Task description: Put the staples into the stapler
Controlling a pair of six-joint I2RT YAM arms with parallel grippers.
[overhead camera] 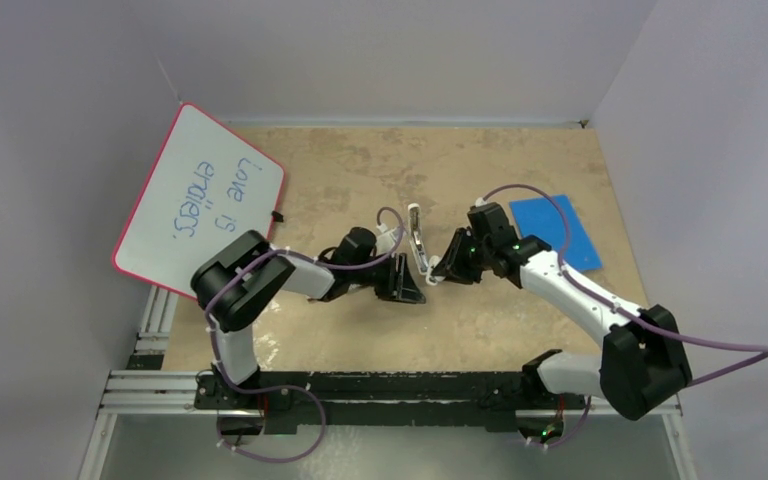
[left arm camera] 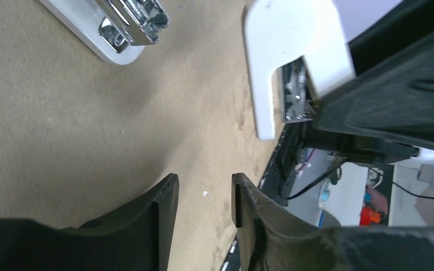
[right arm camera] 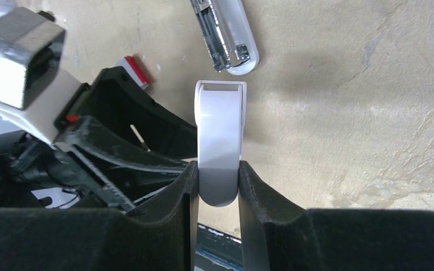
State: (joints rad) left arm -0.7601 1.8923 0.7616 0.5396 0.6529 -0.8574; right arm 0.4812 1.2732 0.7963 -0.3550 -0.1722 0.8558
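The counter [overhead camera: 360,170] carried the stapler [right arm camera: 226,34], which lay open with its metal channel facing up. I could not tell whether the channel already held staples, and no block of staples showed in any view, so the loading seemed not finished. The right fingers [right arm camera: 181,192] were closed on a short white piece [right arm camera: 220,135]; its free end pointed at the stapler, near but apart. The left fingers [left arm camera: 158,209] stood apart and empty, the stapler ahead of them, not touching.
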